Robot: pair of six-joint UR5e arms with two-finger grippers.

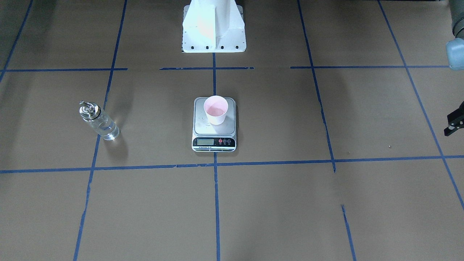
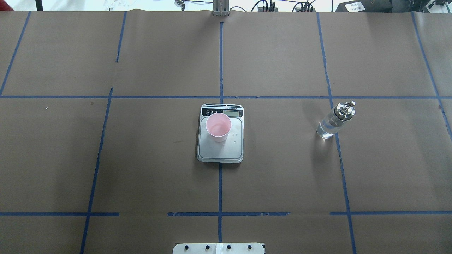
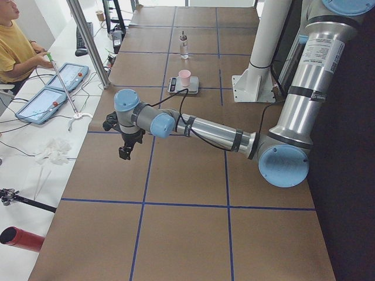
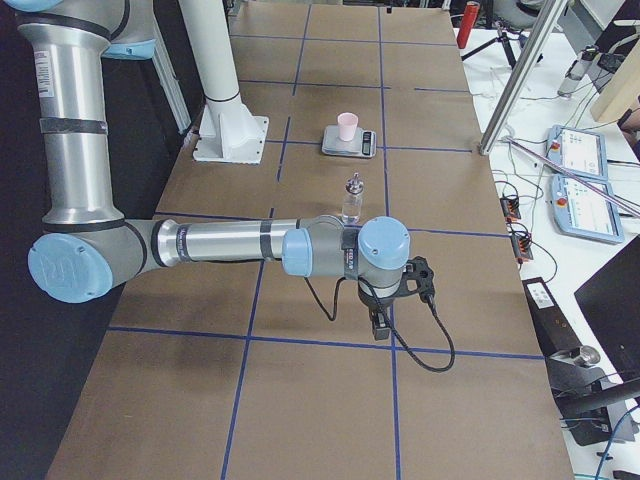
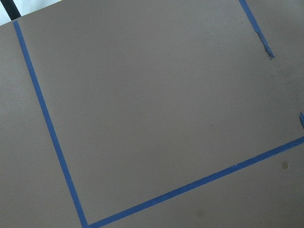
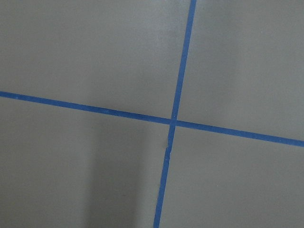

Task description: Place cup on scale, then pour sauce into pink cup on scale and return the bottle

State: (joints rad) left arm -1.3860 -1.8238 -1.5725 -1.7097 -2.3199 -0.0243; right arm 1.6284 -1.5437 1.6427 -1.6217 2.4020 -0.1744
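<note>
The pale pink cup (image 1: pixel 216 110) (image 2: pixel 218 127) stands upright on the silver plate of the scale (image 1: pixel 214 141) (image 2: pixel 220 151) at the table's middle. A few droplets lie on the plate beside it. The clear glass bottle (image 1: pixel 98 121) (image 2: pixel 333 120) with its silver spout cap stands upright on the table on the robot's right, apart from the scale, with clear liquid in it. My left gripper (image 1: pixel 455 123) (image 3: pixel 125 153) hangs over the table's left end, far from everything. My right gripper (image 4: pixel 378 325) hangs near the right end, past the bottle (image 4: pixel 352 197). The left one is open; I cannot tell whether the right one is.
The white robot pedestal (image 1: pixel 214 29) stands behind the scale. Blue tape lines grid the brown table (image 2: pixel 141 169). An operator in yellow (image 3: pixel 14 47) sits at a side bench with tablets (image 3: pixel 53 93) and cables. Both wrist views show only table and tape.
</note>
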